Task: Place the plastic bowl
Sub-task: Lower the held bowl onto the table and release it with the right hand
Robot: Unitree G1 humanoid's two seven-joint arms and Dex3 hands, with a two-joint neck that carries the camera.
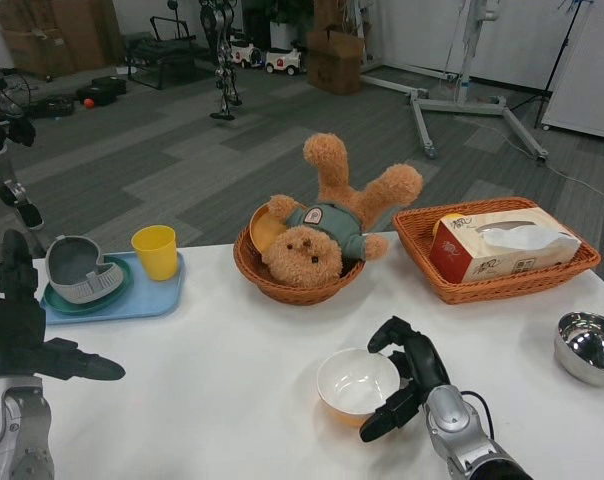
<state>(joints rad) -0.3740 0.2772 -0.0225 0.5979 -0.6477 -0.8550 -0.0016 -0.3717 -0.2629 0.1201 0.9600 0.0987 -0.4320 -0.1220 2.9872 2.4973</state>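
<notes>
The plastic bowl (354,380), white inside and orange outside, stands upright on the white table (212,390) near the front middle. My right hand (410,372) is at the bowl's right side. Its fingers are raised above the far right rim and its thumb is close to the near right wall, but it does not yet hold the bowl. My left hand (22,340) hovers at the table's left edge with its fingers spread and nothing in it.
A round wicker basket (282,288) behind the bowl holds a teddy bear (322,230) and a yellow bowl. A rectangular basket (502,275) at back right holds a tissue box. A steel bowl (589,347) sits far right. A blue tray (132,295) at left carries a grey bowl and yellow cup (156,251).
</notes>
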